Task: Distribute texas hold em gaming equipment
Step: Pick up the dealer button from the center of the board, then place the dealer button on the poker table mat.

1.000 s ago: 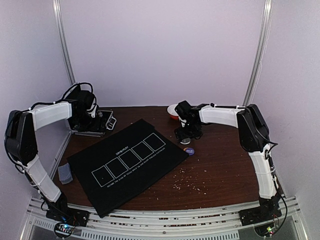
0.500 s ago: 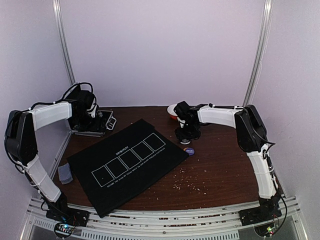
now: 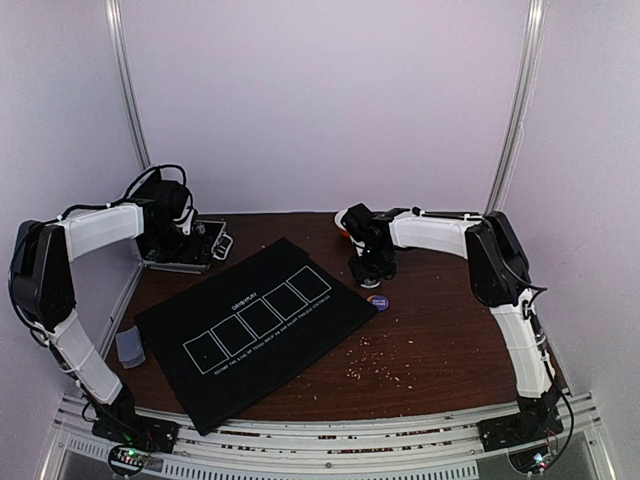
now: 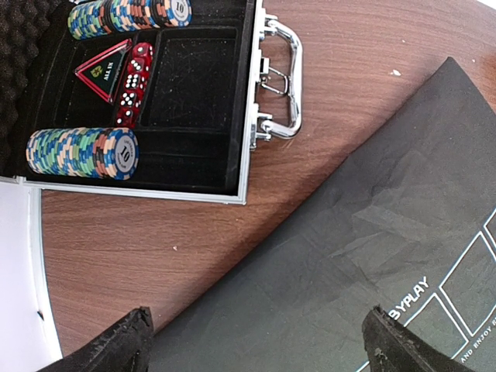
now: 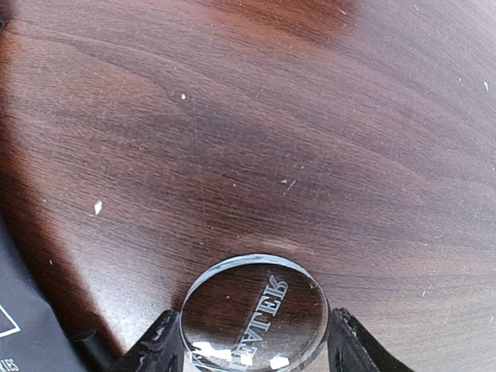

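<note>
One clear disc [image 5: 254, 310] is getting pinched on the worktop [image 5: 310, 116], right jaws narrowing onto its rim; pickup is probably starting. Left jaws are staying spread.

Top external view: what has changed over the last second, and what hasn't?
The right gripper shifted slightly left, its fingers closing in on the clear disc, whose rim they now seem to touch. The left gripper, black mat and purple disc stayed put.
</note>
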